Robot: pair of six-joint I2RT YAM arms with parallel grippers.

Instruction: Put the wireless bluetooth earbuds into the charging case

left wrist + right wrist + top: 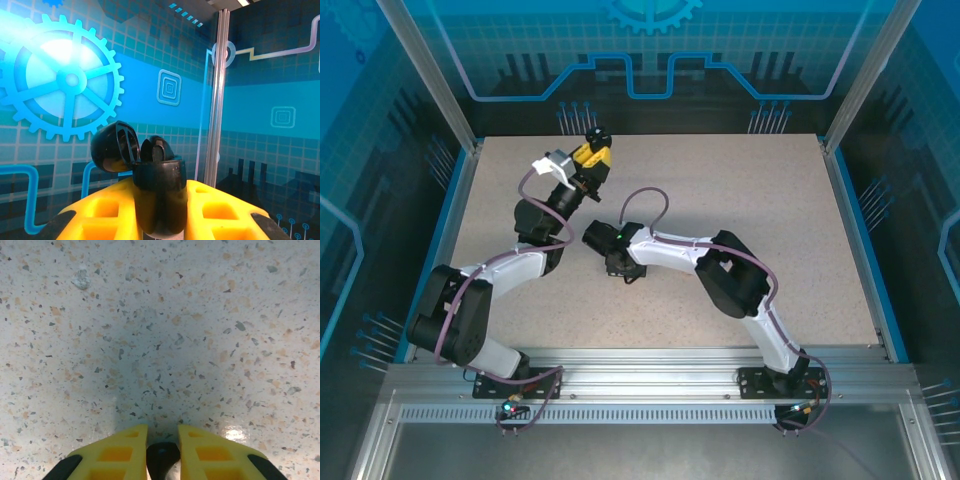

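- Right claw, its yellow fingers close together, pinches a small glossy black earbud. A rounded dark end shows between the pads and the rest is hidden.
- That black earbud sits low over the pale speckled stone-look tabletop; whether it touches the surface I cannot tell.
- Left claw is pressed together on a round glossy black plastic charging case, held upright in the air towards the back of the table.
- On the charging case, the hinged lid stands open, tipped back to the left. A rounded black shape rises from the mouth beside it; I cannot tell if it is an earbud.
- From above, the charging case is well apart from the right claw, and the left arm's dark elbow lies near that claw.
- Behind the case stand a blue printed wall with a large gear and an aluminium corner post.
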